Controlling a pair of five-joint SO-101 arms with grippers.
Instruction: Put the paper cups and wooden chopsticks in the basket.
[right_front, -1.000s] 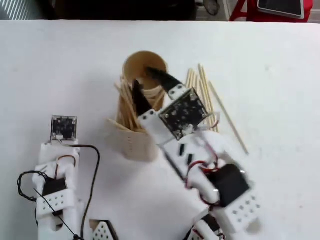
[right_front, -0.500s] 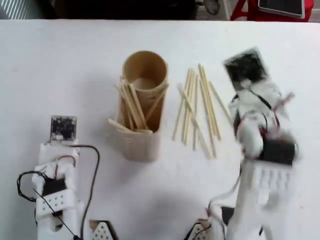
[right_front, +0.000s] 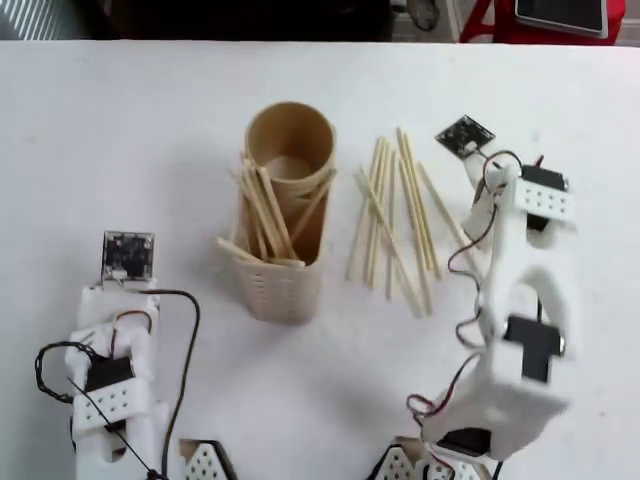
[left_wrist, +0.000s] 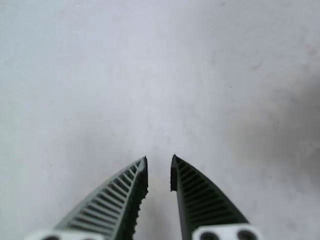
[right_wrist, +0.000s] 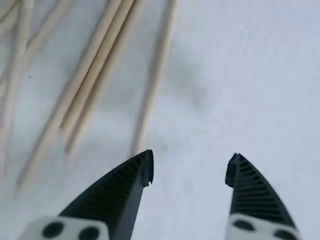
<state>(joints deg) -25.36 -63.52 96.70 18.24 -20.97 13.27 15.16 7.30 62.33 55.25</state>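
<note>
In the high view, the basket (right_front: 283, 290) sits left of centre on the white table (right_front: 150, 120). A paper cup (right_front: 290, 150) is inside it with its open mouth toward the top of the frame, and several chopsticks in the basket (right_front: 262, 212) lean against the cup. The loose chopsticks (right_front: 393, 225) lie flat on the table just right of the basket, not touching it. Their long axes run mostly from top to bottom of the frame, fanned a little, and one or two cross the others on a slant. The right arm (right_front: 520, 300) is at the right edge of this bundle. The left arm (right_front: 113, 345) is in the lower left, well apart from everything.

In the left wrist view, the left gripper (left_wrist: 158, 165) hangs over bare table. Its jaws are almost together, with a thin slit between the tips, and they hold nothing.

In the right wrist view, the right gripper (right_wrist: 189, 167) is spread wide and empty. The sticks are in the upper left of the frame, running from the top down toward the lower left. The end of the nearest stick (right_wrist: 155, 75) is just beside one jaw tip.

I judge that the step in hand is collecting the loose sticks. For the next move I should bring the jaws across the long axis of a stick, go down to the table and close carefully, because a thin round stick can roll away.
</note>
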